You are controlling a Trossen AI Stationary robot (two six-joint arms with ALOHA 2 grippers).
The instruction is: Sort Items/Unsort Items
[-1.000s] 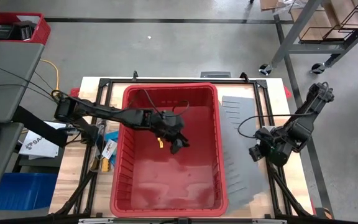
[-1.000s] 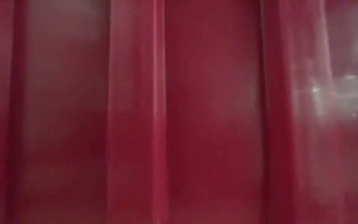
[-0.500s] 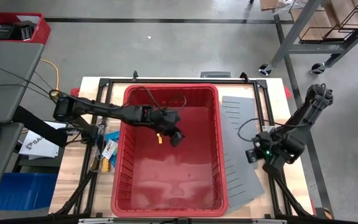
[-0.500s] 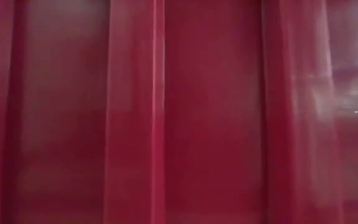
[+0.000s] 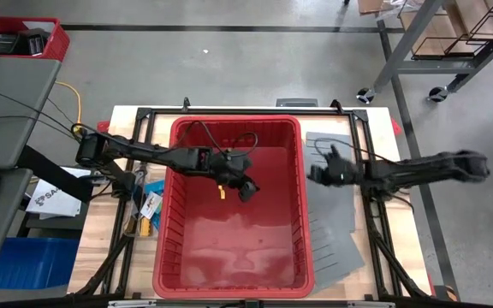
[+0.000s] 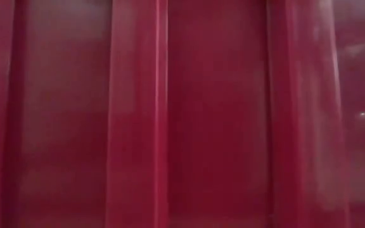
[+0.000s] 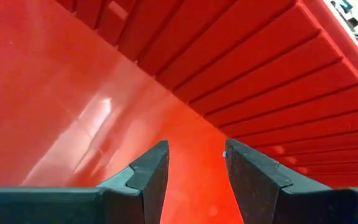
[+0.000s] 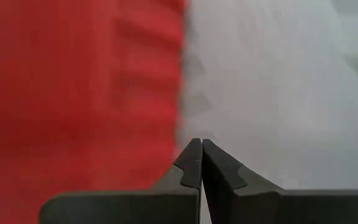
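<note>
The right gripper (image 5: 319, 174), shut on nothing, has swung from the frame's right edge toward the red bin (image 5: 300, 205), while the left gripper (image 5: 246, 190) hangs half-open and empty mid-bin.

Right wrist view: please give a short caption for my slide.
Shut right gripper over grey sheet, beside red bin.

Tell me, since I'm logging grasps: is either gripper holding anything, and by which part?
Nothing is held. The left gripper is open over the red bin, its fingers empty; the right gripper is shut on nothing.
</note>
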